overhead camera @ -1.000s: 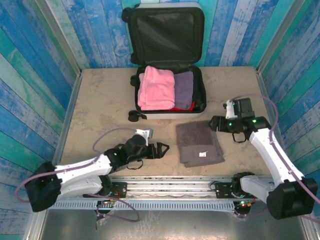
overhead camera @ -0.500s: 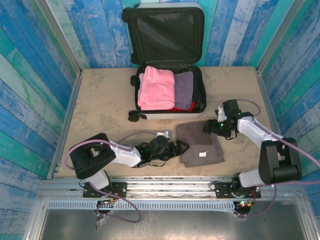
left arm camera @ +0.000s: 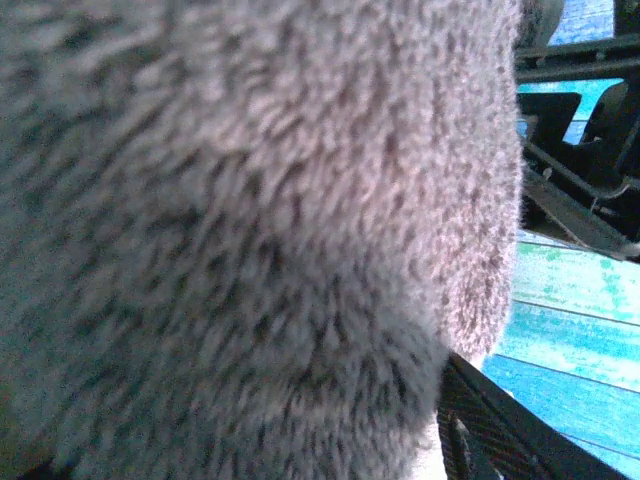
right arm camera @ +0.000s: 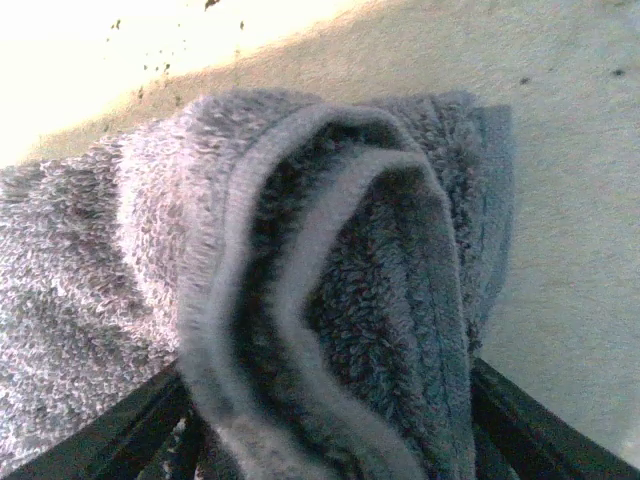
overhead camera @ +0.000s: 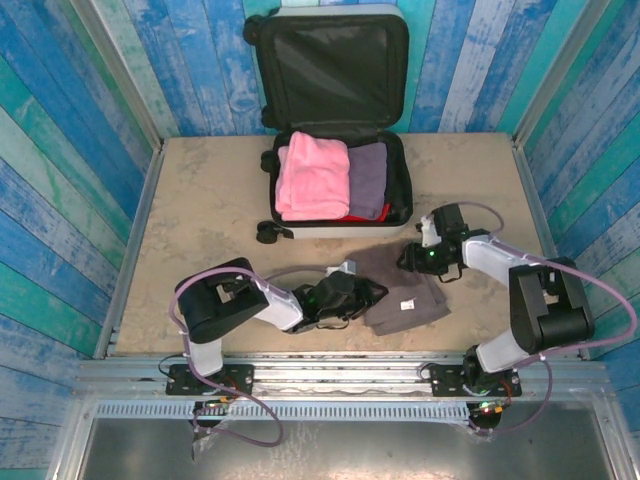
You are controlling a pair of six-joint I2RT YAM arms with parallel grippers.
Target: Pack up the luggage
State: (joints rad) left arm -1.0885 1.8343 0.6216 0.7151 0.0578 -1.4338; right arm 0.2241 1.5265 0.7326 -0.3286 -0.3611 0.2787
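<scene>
Left tool (overhead camera: 372, 293) and right tool (overhead camera: 408, 258) both closing on opposite ends of the grey towel (overhead camera: 405, 302) — likely to lift it spread, not bunched — toward the luggage (overhead camera: 335, 70) lying open at the surface's (overhead camera: 200, 190) far edge.

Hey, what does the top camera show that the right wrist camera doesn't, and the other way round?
Top camera: the open luggage at the back of the table, holding a pink towel and a purple towel, with the left hand and right hand meeting the gray towel from opposite sides.
Right wrist camera: close detail, a hemmed fold of that towel bunched up between the fingers.
Both: the gray towel lying on the tan table.
</scene>
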